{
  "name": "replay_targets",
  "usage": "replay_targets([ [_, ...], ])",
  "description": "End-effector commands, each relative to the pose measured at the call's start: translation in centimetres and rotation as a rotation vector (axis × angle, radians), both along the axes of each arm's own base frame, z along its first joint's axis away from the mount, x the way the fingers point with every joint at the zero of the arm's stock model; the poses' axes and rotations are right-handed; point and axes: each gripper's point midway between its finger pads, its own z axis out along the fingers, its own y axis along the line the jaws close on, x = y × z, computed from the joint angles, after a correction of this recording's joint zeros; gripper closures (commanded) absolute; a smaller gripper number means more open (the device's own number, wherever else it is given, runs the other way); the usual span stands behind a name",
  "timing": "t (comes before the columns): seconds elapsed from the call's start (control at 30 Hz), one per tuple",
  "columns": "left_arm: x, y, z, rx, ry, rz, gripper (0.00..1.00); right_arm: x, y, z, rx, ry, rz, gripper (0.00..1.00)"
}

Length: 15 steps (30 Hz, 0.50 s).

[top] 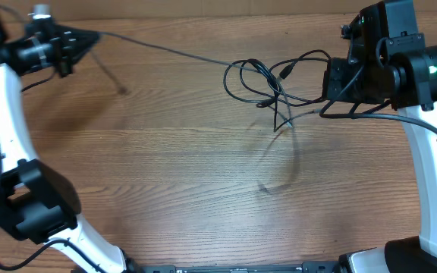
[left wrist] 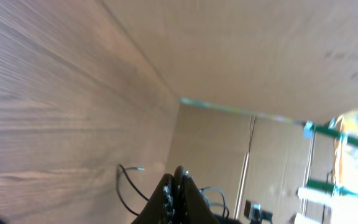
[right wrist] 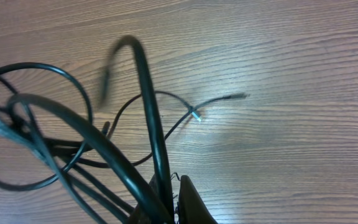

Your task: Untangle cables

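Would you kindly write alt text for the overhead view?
Thin black cables stretch between two claws above a wooden table: one taut strand runs to the left claw, and tangled loops bunch at the right claw.

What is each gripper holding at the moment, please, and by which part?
The left gripper pinches one cable at or near its end, stretched taut. The right gripper grips the tangle at its right side.

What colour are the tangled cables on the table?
The cables are black, clearest in the right wrist view against the brown wood-grain table.
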Motion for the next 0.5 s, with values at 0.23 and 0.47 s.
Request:
replay_targets([
  [0.23,-1.7,10.5,0.6,0.041,-0.051,0.219,0.96,0.1,-1.1,0.6,-0.034,-0.027,-0.030,0.96],
  [0.47,-3.0,14.3,0.7,0.034,-0.050,0.305,0.96,0.1,-1.1,0.6,-0.034,-0.027,-0.030,0.96],
])
